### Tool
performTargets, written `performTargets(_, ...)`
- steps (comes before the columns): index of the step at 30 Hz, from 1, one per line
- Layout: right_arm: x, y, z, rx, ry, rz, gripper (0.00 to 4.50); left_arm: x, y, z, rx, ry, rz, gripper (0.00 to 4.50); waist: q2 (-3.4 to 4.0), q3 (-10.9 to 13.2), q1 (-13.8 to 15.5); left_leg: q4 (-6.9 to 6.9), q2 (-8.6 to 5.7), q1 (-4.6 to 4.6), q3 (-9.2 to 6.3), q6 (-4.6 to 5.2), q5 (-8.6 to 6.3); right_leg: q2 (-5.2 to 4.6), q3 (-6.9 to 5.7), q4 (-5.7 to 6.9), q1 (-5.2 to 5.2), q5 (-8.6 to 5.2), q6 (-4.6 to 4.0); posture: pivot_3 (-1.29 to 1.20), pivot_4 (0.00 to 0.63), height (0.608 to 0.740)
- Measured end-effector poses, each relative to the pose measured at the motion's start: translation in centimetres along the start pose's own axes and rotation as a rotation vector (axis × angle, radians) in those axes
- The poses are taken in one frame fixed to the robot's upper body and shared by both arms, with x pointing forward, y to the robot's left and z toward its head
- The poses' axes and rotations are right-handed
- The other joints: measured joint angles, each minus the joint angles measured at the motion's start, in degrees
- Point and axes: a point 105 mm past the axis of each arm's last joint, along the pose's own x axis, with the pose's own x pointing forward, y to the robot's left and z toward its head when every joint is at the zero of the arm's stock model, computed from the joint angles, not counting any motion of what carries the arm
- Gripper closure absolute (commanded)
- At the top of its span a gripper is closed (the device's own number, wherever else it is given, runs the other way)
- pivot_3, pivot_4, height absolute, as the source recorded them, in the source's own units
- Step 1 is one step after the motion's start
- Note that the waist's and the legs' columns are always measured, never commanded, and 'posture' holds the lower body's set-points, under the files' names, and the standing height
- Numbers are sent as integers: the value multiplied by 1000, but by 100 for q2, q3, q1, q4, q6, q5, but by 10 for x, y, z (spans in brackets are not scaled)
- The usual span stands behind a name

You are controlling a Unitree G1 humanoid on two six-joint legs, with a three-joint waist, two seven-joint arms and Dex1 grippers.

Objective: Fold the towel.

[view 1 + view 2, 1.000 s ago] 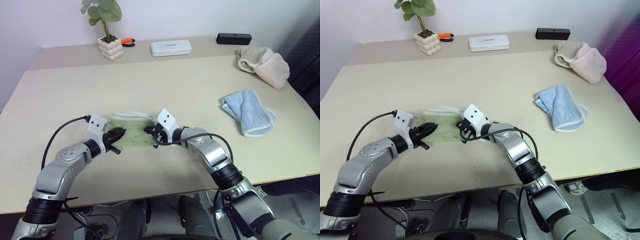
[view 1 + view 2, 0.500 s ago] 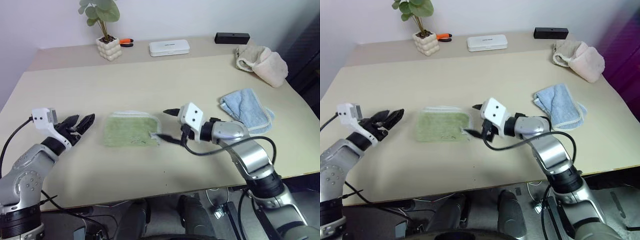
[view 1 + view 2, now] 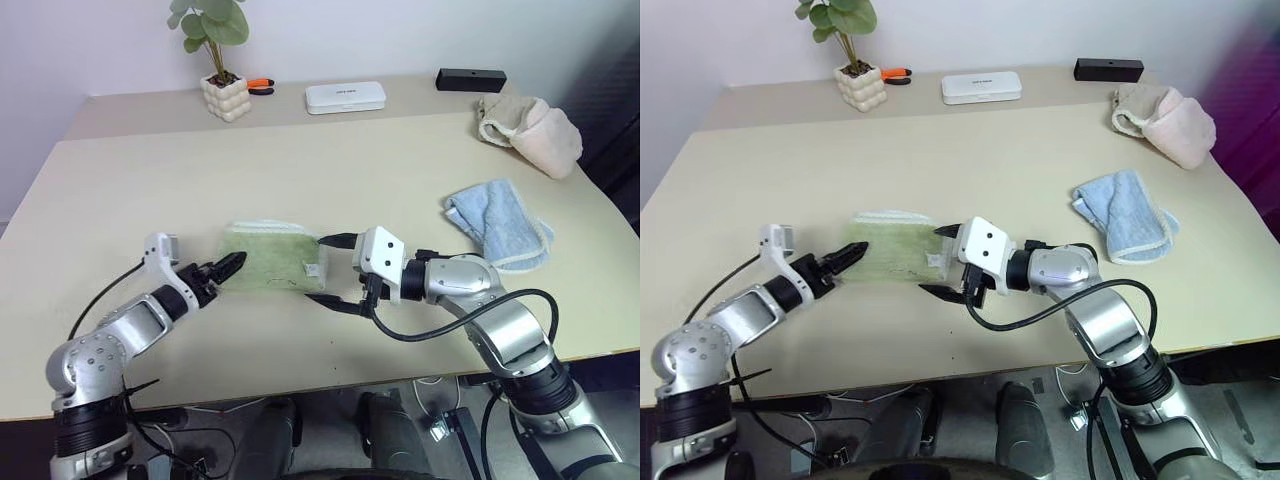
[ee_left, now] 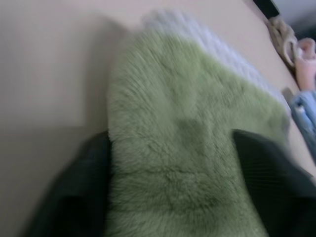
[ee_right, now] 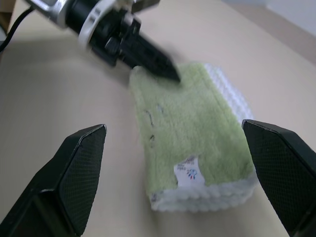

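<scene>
The towel (image 3: 272,258) lies folded in a small green rectangle with white edging near the table's front, its label (image 5: 189,174) at the right end. My left gripper (image 3: 228,268) points at the towel's left edge. In the left wrist view its fingers (image 4: 74,197) stand apart with the green towel (image 4: 187,148) between them. My right gripper (image 3: 335,272) is wide open just off the towel's right end, one finger behind and one in front, with nothing in it.
A light blue cloth (image 3: 497,222) lies to the right and a cream-pink bundled towel (image 3: 530,128) sits at the far right. Along the back stand a potted plant (image 3: 224,97), a white box (image 3: 345,96) and a black box (image 3: 470,78).
A second ago both grippers were pinching the towel's ends. They let go and drew apart; the left has since swung back to the left edge, and the right holds open at the right end.
</scene>
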Motion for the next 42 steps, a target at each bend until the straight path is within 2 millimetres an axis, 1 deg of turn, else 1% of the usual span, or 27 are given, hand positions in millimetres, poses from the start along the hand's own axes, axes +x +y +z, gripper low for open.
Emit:
performTargets(2, 0, -1, 0, -6, 4, -13, 0, 4, -2, -5, -25, 5, -3, 3339, 0, 0, 22, 0, 0, 0, 0, 0, 0, 0, 0, 0, 0, 0, 0, 0, 150, 740)
performTargets(4, 0, -2, -2, -5, 8, -20, 0, 7, -2, -7, -45, 1, -2, 4425, -1, 0, 44, 0, 1, 0, 0, 0, 0, 0, 0, 0, -1, 0, 0, 0, 150, 740)
performTargets(6, 0, -1, -3, -5, 13, -26, 0, 8, -3, -4, -50, -25, -3, 4471, -1, 1, 66, 0, 1, 0, 1, -1, 0, 0, 0, 0, -1, 0, 0, 0, 150, 740)
performTargets(8, 0, -1, -3, -3, 10, -31, 0, 10, -3, 5, -58, -85, -5, 4471, -3, 2, 81, 1, 1, 0, 1, -2, 1, 0, 0, -1, -1, 0, -1, 0, 150, 740)
performTargets(9, 1, -1, -2, -1, 6, -34, 0, 13, 0, 17, -65, -135, 11, 4471, -5, 3, 94, 1, 1, 0, -2, -7, 4, 2, -3, -1, 0, 0, -1, 0, 150, 740)
performTargets(10, 1, -1, -1, 0, 2, -35, 0, 15, 5, 33, -63, -200, 40, 4471, -9, 5, 96, 1, 2, -1, -4, -11, 6, 5, -5, -1, 0, 1, -3, 0, 150, 740)
performTargets(12, 1, -1, -1, 0, 0, -36, 0, 11, 16, 71, -54, -351, 113, 4471, -11, 5, 89, 0, 3, -1, -3, -13, 8, 5, -5, -2, -1, 2, -4, 0, 150, 740)
performTargets(14, 1, -2, -1, -1, 2, -37, 0, 2, 26, 99, -41, -469, 181, 4471, -9, 4, 65, -2, 3, 1, 3, -13, 7, 4, 0, -2, -3, 2, -3, 0, 150, 740)
performTargets(15, 1, -2, -1, -3, 1, -37, 0, -3, 37, 115, -56, -544, 243, 4471, -10, 4, 69, -3, 2, 1, 2, -13, 8, 5, -1, -3, -4, 2, -3, 0, 150, 740)
performTargets(16, 2, -2, 1, -8, -3, -35, 0, -10, 52, 131, -93, -633, 323, 4471, -13, 6, 70, -3, 2, 0, 1, -23, 13, 8, -2, -2, -7, 2, -3, 0, 150, 740)
performTargets(18, 2, -2, 2, -15, -6, -33, 0, -46, 86, 163, -165, -842, 505, 4471, -28, 4, 29, -6, 2, -2, 6, -38, 20, 12, -1, -5, -13, 3, -5, 0, 150, 740)
performTargets(19, 2, -2, 1, -16, -5, -34, 0, -60, 94, 169, -181, -904, 557, 4471, -27, 4, 20, -8, 2, -2, 8, -41, 19, 11, 1, -9, -13, 3, -4, 0, 150, 740)
performTargets(20, 2, -3, 1, -15, -4, -34, 0, -77, 107, 171, -215, -975, 637, 4471, -26, 3, 24, -8, 4, -1, 9, -42, 19, 5, 1, -9, -12, 3, -4, 0, 150, 740)
performTargets(21, 2, -3, 1, -15, -4, -35, 0, -87, 117, 167, -248, -1010, 702, 4471, -26, 3, 38, -7, 3, -2, 9, -41, 18, 2, 1, -12, -12, 3, -3, 0, 150, 740)
performTargets(23, 2, -2, 1, -19, -6, -34, 0, -103, 140, 145, -339, -1047, 857, 4471, -32, 1, 69, -3, 2, -4, 9, -40, 18, 1, 1, -21, -6, 5, -1, 0, 150, 740)
performTargets(26, 2, -2, 0, -27, -4, -35, 0, -109, 162, 106, -435, -998, 1011, 4471, -67, -7, 108, 0, 1, -5, -1, -26, 10, 1, -7, -23, 4, 8, 4, 0, 150, 740)
performTargets(27, 2, -2, 0, -29, -4, -35, 0, -110, 164, 101, -442, -988, 1023, 4133, -84, -7, 113, 1, 1, -7, -5, -17, 4, 2, -13, -22, 6, 8, 4, 0, 150, 740)
performTargets(28, 2, -2, 0, -30, -5, -34, 0, -110, 161, 100, -426, -985, 1019, 3739, -95, -11, 109, 2, 1, -7, -7, -16, 3, 4, -15, -23, 8, 9, 3, 0, 150, 740)
performTargets(30, 2, -2, 0, -32, -6, -33, 0, -110, 155, 101, -392, -980, 995, 3020, -96, -11, 92, 2, 1, -1, -6, -15, 3, 4, -12, -22, 12, 9, 3, 0, 150, 740)
performTargets(32, 1, -2, 0, -33, -7, -30, 0, -109, 148, 97, -398, -985, 971, 2008, -96, -12, 83, 2, 3, 0, -7, -15, 3, 5, -12, -21, 11, 9, 3, 0, 150, 740)
performTargets(33, 1, -2, -2, -31, -2, -27, 0, -109, 146, 94, -409, -982, 971, 1405, -96, -12, 80, 1, 3, 1, -6, -15, 3, 5, -12, -20, 11, 9, 3, 0, 150, 740)
performTargets(34, 1, -2, -4, -28, 3, -27, 0, -113, 145, 91, -416, -986, 981, 968, -96, -12, 74, 1, 4, 1, -6, -15, 3, 5, -12, -20, 9, 9, 3, 0, 150, 740)
performTargets(35, 0, -3, -5, -26, 9, -26, 0, -121, 144, 89, -408, -994, 1001, 468, -97, -12, 46, 0, 5, 2, -1, -16, 3, 6, -8, -18, 7, 9, 3, 0, 150, 740)
performTargets(39, -7, -11, -14, -15, 39, -46, 0, -156, 138, 85, -331, -1041, 1082, 468, -97, -12, 35, -4, 6, 3, 2, -15, 3, 9, -7, -19, 4, 8, 2, 0, 150, 740)
performTargets(41, -12, -18, -16, -4, 43, -74, 0, -176, 131, 90, -219, -1060, 1128, 468, -98, -12, 51, -4, 6, 2, 2, -15, 2, 9, -7, -19, 6, 8, 2, 0, 150, 740)
performTargets(42, -15, -22, -18, 6, 46, -90, 0, -183, 124, 95, -151, -1066, 1139, 468, -98, -12, 63, -4, 5, 3, 2, -14, 2, 9, -7, -19, 6, 8, 1, 0, 150, 740)
